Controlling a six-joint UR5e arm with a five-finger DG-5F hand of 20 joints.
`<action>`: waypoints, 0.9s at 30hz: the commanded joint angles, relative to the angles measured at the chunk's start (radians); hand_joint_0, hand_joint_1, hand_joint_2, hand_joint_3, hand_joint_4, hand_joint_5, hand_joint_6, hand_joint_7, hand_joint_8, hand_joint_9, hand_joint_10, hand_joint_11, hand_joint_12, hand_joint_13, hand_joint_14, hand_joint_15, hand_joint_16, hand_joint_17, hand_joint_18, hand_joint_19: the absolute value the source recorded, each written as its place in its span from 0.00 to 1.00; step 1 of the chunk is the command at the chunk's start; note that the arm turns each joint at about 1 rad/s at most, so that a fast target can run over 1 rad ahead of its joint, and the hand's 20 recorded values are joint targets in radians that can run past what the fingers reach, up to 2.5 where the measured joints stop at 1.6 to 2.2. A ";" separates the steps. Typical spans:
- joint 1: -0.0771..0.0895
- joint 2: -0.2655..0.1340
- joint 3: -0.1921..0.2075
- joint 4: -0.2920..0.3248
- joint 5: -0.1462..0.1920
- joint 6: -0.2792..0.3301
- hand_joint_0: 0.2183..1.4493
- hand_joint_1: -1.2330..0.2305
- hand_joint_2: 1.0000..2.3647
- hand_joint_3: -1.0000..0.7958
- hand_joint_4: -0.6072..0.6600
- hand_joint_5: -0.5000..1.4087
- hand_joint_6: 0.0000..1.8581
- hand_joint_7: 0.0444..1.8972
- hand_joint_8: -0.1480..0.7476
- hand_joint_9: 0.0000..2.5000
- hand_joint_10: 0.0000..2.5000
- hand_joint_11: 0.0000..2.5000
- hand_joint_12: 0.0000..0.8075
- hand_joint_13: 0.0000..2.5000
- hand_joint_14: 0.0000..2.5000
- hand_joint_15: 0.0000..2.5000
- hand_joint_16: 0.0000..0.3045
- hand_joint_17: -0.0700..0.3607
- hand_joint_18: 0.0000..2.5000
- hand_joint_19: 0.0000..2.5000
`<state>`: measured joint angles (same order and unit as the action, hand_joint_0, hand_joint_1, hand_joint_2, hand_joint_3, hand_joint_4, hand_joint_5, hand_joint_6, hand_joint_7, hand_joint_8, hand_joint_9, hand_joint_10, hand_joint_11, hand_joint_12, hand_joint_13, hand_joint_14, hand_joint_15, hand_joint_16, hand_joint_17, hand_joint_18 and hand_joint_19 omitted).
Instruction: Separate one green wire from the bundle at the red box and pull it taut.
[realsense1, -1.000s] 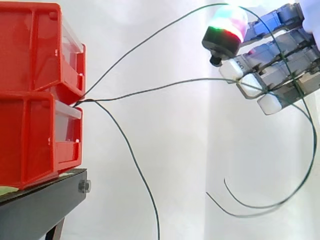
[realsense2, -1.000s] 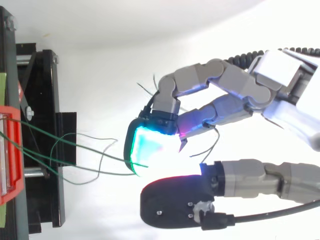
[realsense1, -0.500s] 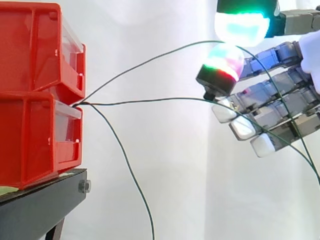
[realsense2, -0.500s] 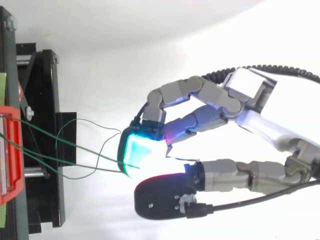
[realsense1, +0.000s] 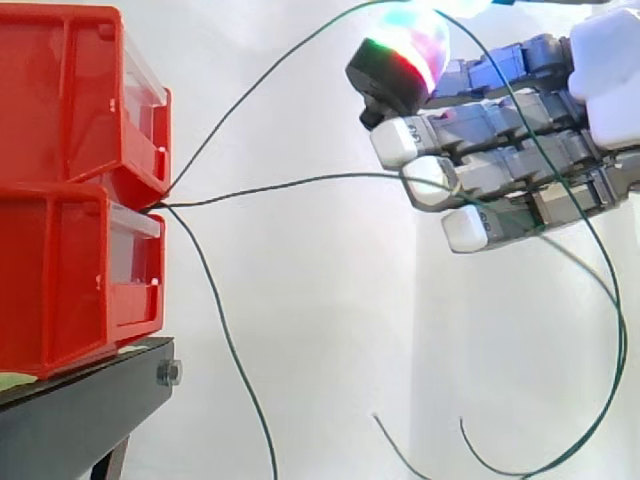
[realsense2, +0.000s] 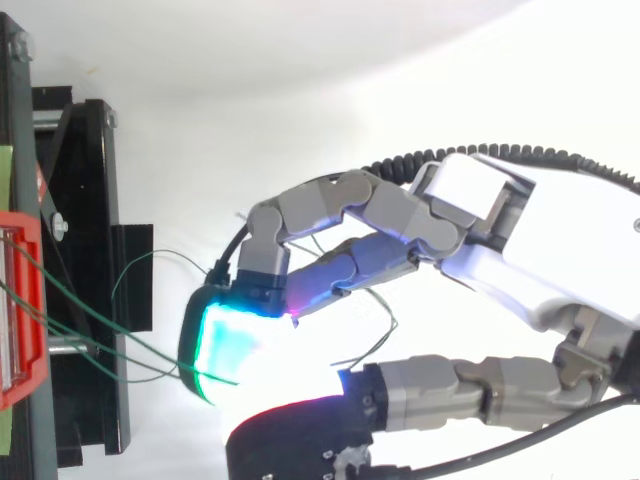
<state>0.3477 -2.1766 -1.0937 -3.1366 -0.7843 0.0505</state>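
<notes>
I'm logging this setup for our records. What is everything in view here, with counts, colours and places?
Red bins: two, red, stacked at left on the stand.
Stand: one, black, under the bins at lower left.
Green wires: three strands, dark green, fanning out from between the bins; two run towards the hand, one hangs down.
Curtain: one, white, behind everything.
Hand: one, grey and white, upper right in the side view, wires crossing it.
</notes>
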 joint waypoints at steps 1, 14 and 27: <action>0.001 0.000 0.000 0.015 -0.001 -0.009 0.28 0.32 0.01 0.47 0.45 0.22 0.47 0.55 0.41 0.34 0.00 0.09 0.42 0.31 0.01 0.21 0.15 0.41 0.23 0.20; 0.001 0.000 0.000 0.012 0.004 -0.009 0.27 0.32 0.01 0.47 0.46 0.22 0.47 0.55 0.42 0.35 0.00 0.10 0.43 0.32 0.01 0.21 0.16 0.41 0.23 0.21; 0.001 0.000 0.000 0.012 0.004 -0.009 0.28 0.32 0.01 0.47 0.46 0.22 0.47 0.54 0.42 0.36 0.00 0.11 0.43 0.32 0.01 0.22 0.16 0.41 0.24 0.21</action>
<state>0.3481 -2.1765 -1.0937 -3.1247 -0.7808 0.0414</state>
